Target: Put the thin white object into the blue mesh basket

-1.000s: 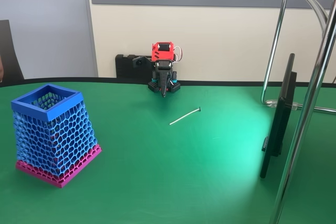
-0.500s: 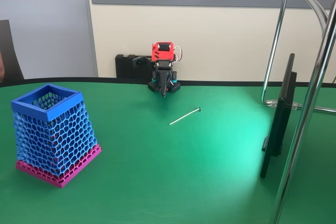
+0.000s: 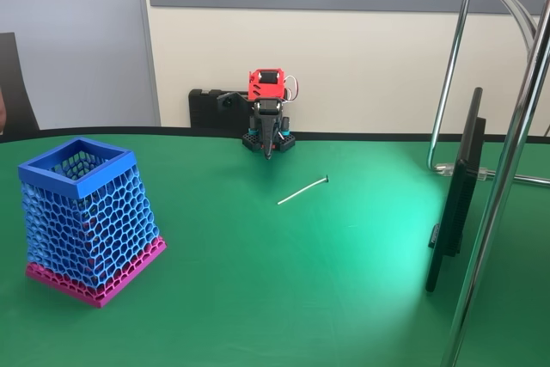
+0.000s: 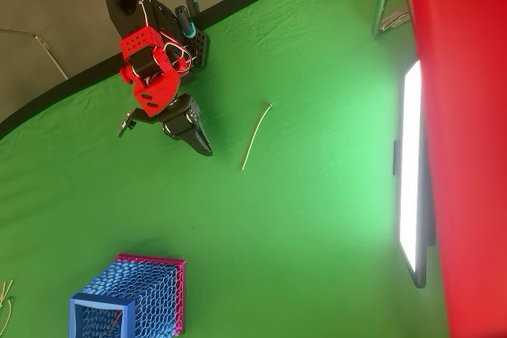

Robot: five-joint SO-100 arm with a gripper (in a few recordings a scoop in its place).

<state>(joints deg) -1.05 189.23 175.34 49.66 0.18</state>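
**Thin white object lay loose on the cloth, gripper closed and empty**

Nearest you in the fixed view stood the blue mesh basket [image 3: 84,219], upright at the left on the green table [image 3: 284,290]. Further back, near the middle, the thin white object [image 3: 302,190] lay flat, well apart from the basket. Behind it your gripper [image 3: 269,150] hung point-down, fingers pressed together on nothing. Overhead, the stick [image 4: 256,137] sat just beside the gripper [image 4: 202,146], not touching.

No readable text, labels, brand marks, numbers or signs found anywhere in either view, whether on the arm, the basket, the tabletop, the screen or the wall.
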